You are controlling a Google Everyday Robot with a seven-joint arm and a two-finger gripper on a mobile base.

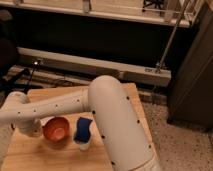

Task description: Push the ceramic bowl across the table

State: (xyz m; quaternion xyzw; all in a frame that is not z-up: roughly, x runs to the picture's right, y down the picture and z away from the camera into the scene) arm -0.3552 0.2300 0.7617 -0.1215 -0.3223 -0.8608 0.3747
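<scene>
Sitting at nine o'clock of the ceramic bowl (56, 129) on the table (45, 158), our gripper (31, 129); its grip we cannot tell

Dim, warm light from above; table (55, 157) brightest, surroundings dark. Soft blur overall. Sheen on white arm (112, 115). Shadowed gripper (30, 127) just beside ceramic bowl (56, 129).

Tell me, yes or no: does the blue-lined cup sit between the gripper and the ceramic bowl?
No: the ceramic bowl lies between the gripper, near the table's left edge, and the cup.
</scene>
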